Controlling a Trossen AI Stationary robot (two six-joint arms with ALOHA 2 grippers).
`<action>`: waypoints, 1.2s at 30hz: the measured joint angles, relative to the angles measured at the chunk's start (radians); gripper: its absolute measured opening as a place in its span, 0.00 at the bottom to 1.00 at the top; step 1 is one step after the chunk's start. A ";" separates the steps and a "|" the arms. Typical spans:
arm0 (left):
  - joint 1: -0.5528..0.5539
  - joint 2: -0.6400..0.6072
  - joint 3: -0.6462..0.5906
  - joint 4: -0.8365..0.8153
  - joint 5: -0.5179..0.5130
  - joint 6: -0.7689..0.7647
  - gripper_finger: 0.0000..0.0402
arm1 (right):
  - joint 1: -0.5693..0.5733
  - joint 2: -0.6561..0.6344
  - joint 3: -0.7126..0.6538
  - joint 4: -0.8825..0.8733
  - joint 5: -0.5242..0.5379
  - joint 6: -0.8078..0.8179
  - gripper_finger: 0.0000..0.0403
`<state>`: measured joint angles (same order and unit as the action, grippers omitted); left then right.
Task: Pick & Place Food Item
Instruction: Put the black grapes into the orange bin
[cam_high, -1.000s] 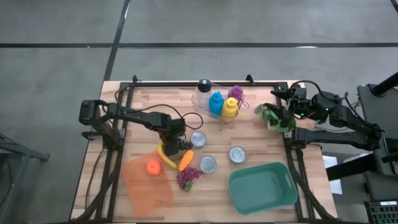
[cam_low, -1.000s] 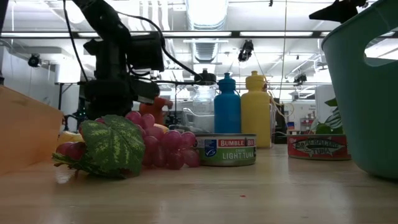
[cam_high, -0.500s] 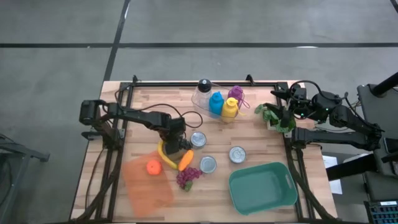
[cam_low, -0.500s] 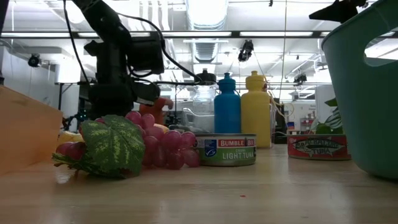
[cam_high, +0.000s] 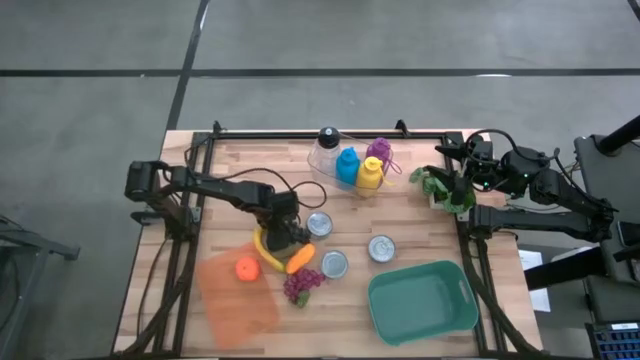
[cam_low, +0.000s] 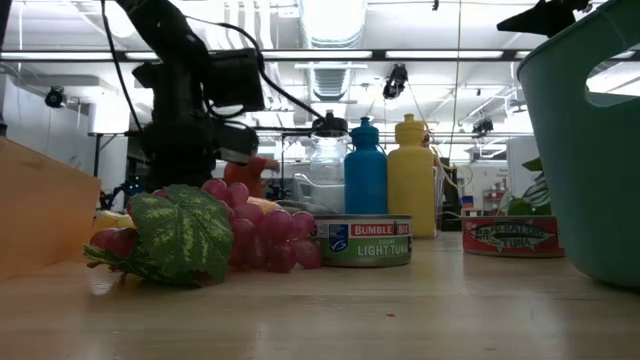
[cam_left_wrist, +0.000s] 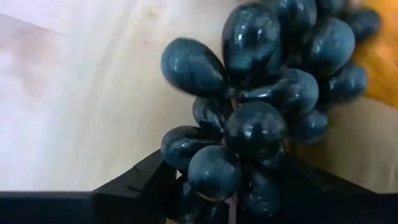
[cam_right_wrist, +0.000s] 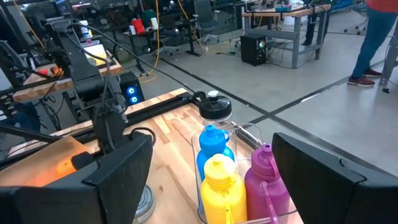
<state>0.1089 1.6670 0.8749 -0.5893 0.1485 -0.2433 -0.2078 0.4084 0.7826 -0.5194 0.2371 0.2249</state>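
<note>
A bunch of dark grapes (cam_left_wrist: 255, 93) lies on the wooden table next to an orange carrot (cam_high: 299, 260) and a banana (cam_high: 268, 252). My left gripper (cam_high: 284, 237) stands over the bunch pointing down and is shut on it. In the high view the gripper hides the bunch. A second, purple grape bunch with a green leaf (cam_high: 303, 285) lies nearer the front. My right gripper (cam_high: 466, 180) waits open and high at the table's far right, holding nothing. My left gripper pinches the dark grape bunch at one end (cam_left_wrist: 208, 171) between its two fingers (cam_left_wrist: 143, 183), one on each side. The fingers come from above, pointing steeply down. The bunch lies on the wood with its other end beside the carrot (cam_left_wrist: 379, 56).
An orange board (cam_high: 235, 300) with a round orange fruit (cam_high: 246, 268) lies at the front left. There are three tins (cam_high: 319, 224) (cam_high: 334, 264) (cam_high: 381, 248) in mid-table, a teal tub (cam_high: 422, 300) at the front right, bottles in a clear holder (cam_high: 350, 165) at the back, and leafy greens (cam_high: 445, 190) at the far right.
My left gripper has kept its place over the banana and carrot, and its fingers have drawn together on the dark grape bunch. Nothing else on the table has moved.
</note>
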 joint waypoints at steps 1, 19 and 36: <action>0.000 -0.008 0.000 -0.005 0.002 0.000 0.55 | 0.000 0.000 0.000 0.000 0.000 0.000 0.82; 0.004 -0.287 0.013 -0.267 -0.026 -0.228 0.55 | 0.000 0.000 0.000 0.000 0.000 0.000 0.82; -0.078 -0.527 0.150 -0.623 -0.029 -0.499 0.55 | 0.000 0.000 0.000 0.000 0.000 0.000 0.82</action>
<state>0.0309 1.1402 1.0245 -1.2128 0.1192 -0.7421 -0.2077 0.4081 0.7826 -0.5194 0.2367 0.2249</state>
